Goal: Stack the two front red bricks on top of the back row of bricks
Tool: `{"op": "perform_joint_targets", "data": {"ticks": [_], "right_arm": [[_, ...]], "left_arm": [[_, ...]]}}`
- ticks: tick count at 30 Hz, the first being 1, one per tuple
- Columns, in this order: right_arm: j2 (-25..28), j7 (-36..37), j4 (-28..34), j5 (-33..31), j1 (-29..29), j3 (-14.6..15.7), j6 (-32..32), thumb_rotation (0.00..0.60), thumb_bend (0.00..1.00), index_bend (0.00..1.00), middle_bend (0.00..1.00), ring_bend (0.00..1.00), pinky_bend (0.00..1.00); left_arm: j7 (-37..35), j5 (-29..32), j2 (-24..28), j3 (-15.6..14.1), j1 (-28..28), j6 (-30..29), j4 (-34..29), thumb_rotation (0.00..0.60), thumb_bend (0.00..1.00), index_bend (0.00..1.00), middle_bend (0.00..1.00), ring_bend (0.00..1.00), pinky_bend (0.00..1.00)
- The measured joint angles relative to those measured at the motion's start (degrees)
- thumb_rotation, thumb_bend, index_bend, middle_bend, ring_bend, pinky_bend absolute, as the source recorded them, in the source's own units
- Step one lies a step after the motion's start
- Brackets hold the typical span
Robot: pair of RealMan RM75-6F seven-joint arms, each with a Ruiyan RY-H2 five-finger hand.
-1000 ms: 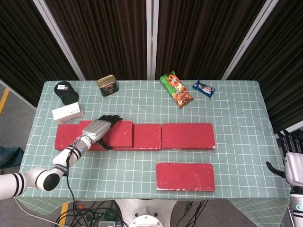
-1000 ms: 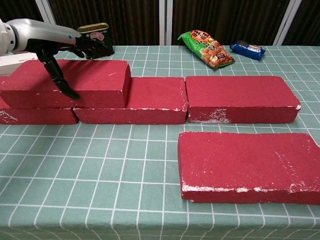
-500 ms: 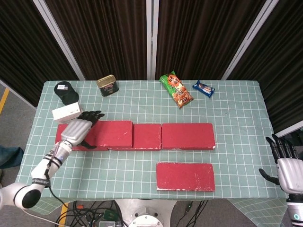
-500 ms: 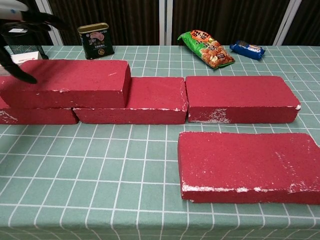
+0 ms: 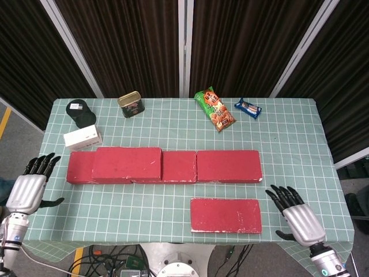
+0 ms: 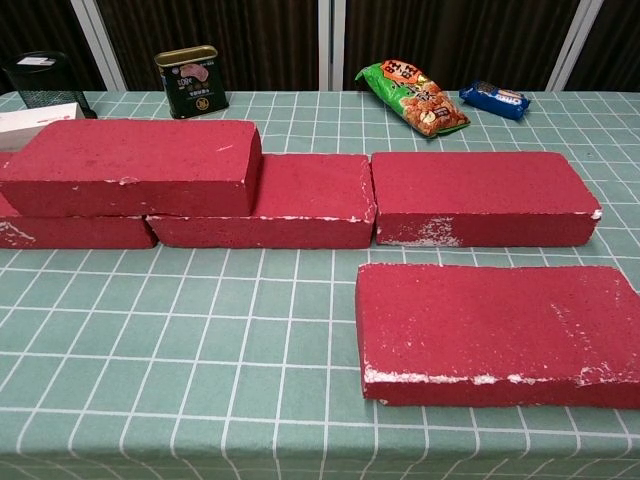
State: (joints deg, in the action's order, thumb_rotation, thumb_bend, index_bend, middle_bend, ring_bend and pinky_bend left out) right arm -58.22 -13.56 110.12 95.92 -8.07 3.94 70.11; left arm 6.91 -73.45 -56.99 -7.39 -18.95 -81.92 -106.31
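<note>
Red and rough-faced, the remaining flat front brick [image 5: 225, 215] lay alone before the back row [image 5: 229, 166]; it looked heavy and stiff, best clasped across its long sides. Both the empty, spread right hand [image 5: 301, 220] and left hand [image 5: 27, 191] carried nothing above the green checked tablecloth [image 5: 173, 213].

Silver hand [image 5: 304, 221] backs, black fingers [image 5: 281, 197]

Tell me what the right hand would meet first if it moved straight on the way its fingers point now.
Probably the flat red brick lying alone in front. The right hand hovers open just right of it, fingers aimed up-left toward its far right corner. Height is unclear, so it might pass above.
</note>
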Motion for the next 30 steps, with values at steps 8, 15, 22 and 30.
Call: {"op": "perform_joint_targets", "data": {"ticks": [8,15,22,30], "right_arm": [[-4.6,-1.74,1.67,-2.31,-3.19,0.9,-6.67,0.6,0.0,0.0,0.0,0.0,0.0],[-10.07,-5.56,1.34,-5.15,-5.07,0.35,-9.45,0.6,0.0,0.0,0.0,0.0,0.0],[-13.21,-7.75,0.56,-9.43,-6.81,-1.14,-11.16,0.6,0.0,0.0,0.0,0.0,0.0],[-14.61,-8.05,0.19,-15.4,-10.3,-3.0,-14.9,0.6,0.0,0.0,0.0,0.0,0.0]], "left_arm": [[-7.93,-2.06,-0.17,0.35,3.52,0.41,5.32,0.6,0.0,0.05,0.0,0.0,0.0],[-10.45,-4.67,-2.06,1.47,6.08,0.12,9.52,0.6,0.0,0.06,0.0,0.0,0.0],[-11.55,-5.25,-2.19,2.66,7.08,0.78,10.53,0.6,0.0,0.06,0.0,0.0,0.0],[-13.16,-4.38,-2.34,3.85,8.0,2.91,12.22,0.6,0.0,0.06,0.0,0.0,0.0]]}}
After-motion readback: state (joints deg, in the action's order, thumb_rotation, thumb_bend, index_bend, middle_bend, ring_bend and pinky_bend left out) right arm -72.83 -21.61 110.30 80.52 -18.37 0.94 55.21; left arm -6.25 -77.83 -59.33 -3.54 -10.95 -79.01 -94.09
